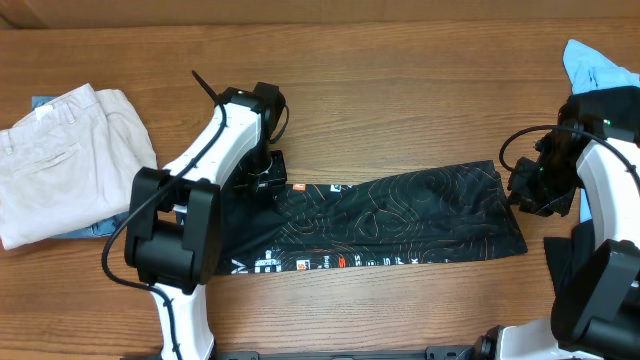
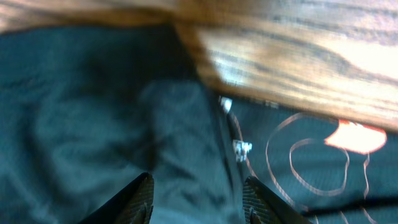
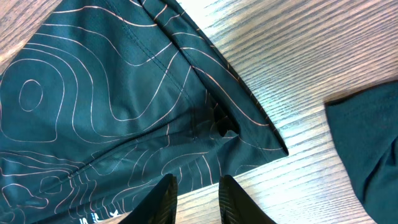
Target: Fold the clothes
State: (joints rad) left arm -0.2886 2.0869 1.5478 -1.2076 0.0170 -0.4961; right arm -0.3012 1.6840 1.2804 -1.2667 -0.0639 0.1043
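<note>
Black contour-line sports garment stretched long across the middle of the table, folded lengthwise.
Risk of bunching or a one-layer pinch, given thin, slack cloth; fine orange-tan lines, white lettering along near edge. Left claw parted over left end, right claw narrowly parted above right hem, both empty.

Left arm: white links with black joints, reaching from the near edge toward centre-left, wrist bent downward. Left end effector: pointed down and held low. In the wrist view its fingers stand well apart, with nothing clamped.

Right arm: at the right edge, wrist turned inward to the left. Right end effector: low over the surface. Its fingers are parted by a narrow gap, with nothing held between them.
</note>
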